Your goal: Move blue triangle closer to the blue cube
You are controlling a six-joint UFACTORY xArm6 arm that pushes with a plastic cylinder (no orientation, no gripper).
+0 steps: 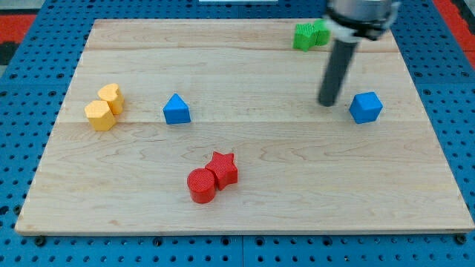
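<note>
The blue triangle [177, 110] lies on the wooden board at the view's left of centre. The blue cube [366, 107] sits far to the view's right, at about the same height in the view. My tip [327, 103] is moving low over the board just left of the blue cube, with a small gap between them. The tip is far to the right of the blue triangle.
Two yellow blocks [104, 108] touch each other at the view's left. A red cylinder [201, 185] and a red star [223, 168] touch at the bottom centre. A green block [309, 35] lies at the top right, partly behind the arm. The board's edge [237, 231] borders blue pegboard.
</note>
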